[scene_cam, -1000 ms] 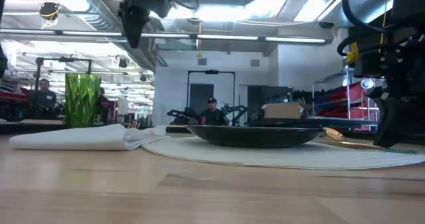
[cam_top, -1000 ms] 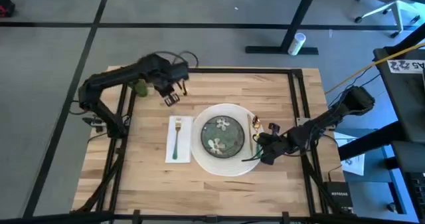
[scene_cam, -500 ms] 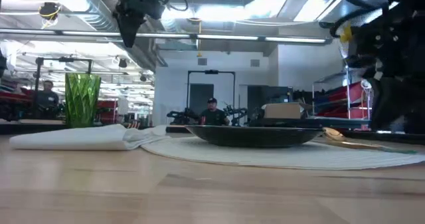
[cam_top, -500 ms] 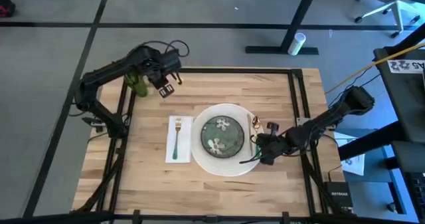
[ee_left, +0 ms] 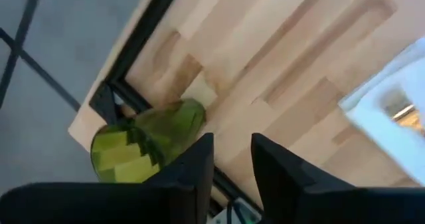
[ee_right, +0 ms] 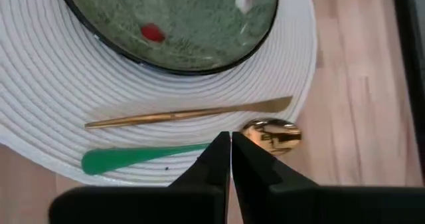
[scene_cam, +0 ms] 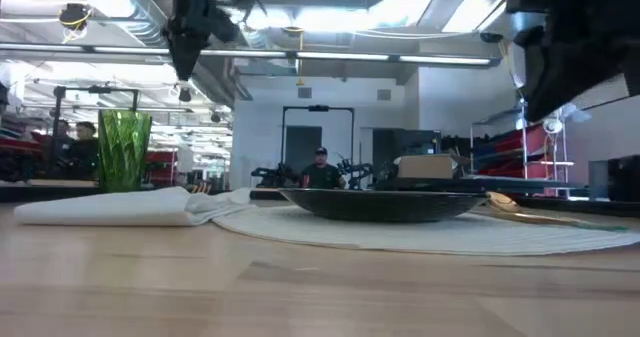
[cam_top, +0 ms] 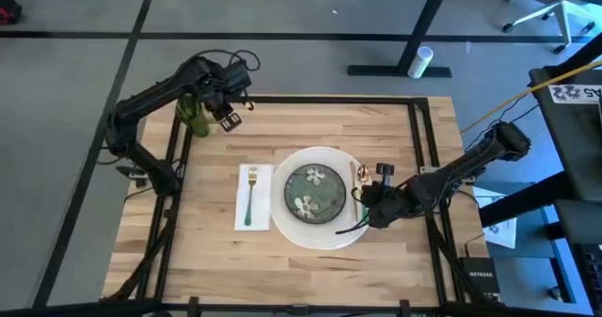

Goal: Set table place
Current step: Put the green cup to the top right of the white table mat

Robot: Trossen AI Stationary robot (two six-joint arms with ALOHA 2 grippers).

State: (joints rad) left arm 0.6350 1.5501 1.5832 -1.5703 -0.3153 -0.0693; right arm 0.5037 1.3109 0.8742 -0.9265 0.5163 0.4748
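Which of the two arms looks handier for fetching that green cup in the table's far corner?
The left. Its gripper hangs open right beside the green cup, which also shows close ahead in its wrist view. The right gripper is shut, over by the gold utensils on the placemat, across the table.

Bare table [cam_top: 357, 129] btwn green cup [cam_top: 197, 116] & placemat [cam_top: 324, 237]; cup hugs far-left corner.

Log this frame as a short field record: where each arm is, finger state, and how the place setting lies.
left gripper: raised over the table's far left corner, beside the green cup; fingers slightly apart, empty
right gripper: over the placemat's right edge, fingers shut, holding nothing
placemat: round, white, centre of table
plate: green, on the placemat
napkin: left of the placemat, green fork on it
gold knife: on the placemat, right of the plate
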